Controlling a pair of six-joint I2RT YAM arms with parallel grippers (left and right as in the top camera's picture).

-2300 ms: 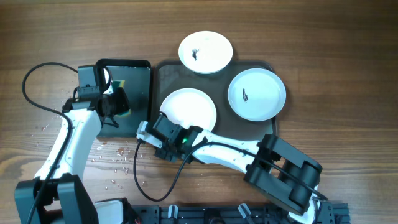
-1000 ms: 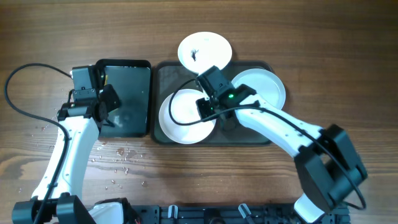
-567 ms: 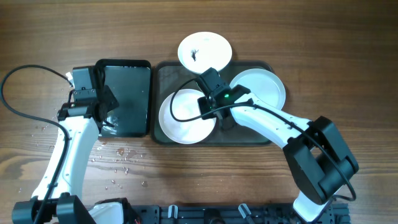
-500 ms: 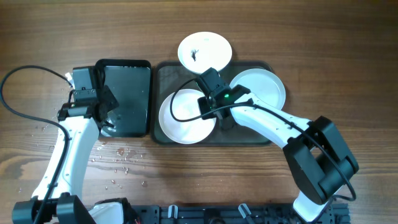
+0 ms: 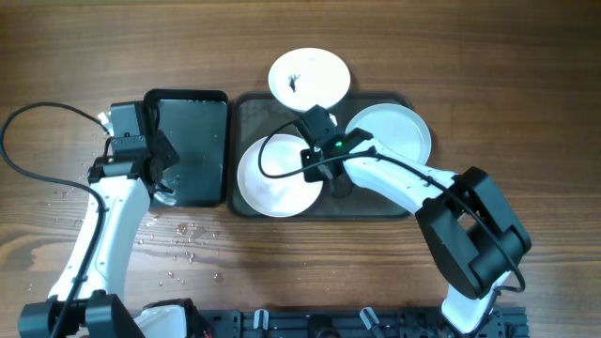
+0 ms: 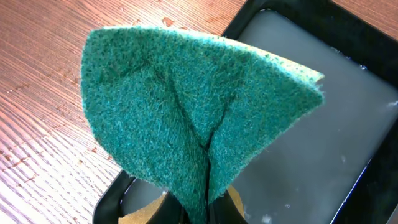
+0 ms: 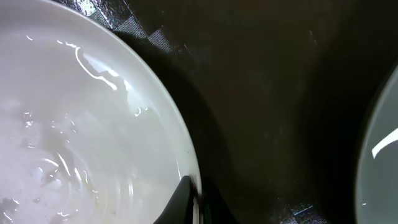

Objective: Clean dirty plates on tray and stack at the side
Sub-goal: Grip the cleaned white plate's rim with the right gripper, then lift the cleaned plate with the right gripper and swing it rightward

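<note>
1. Sponge (image 6: 193,118) is pinched tight in the left tool (image 5: 161,178), over the black tray (image 5: 197,131).
2. Right tool (image 5: 324,169) nips the wet plate (image 5: 277,178) by its rim, on the tray (image 5: 376,199).
3. Slippery rim could slide out and the plate could drop.

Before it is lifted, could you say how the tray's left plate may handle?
The plate shows water streaks and gloss, so its rim is probably slippery. It looks rigid and shallow, likely sliding rather than tipping.
</note>
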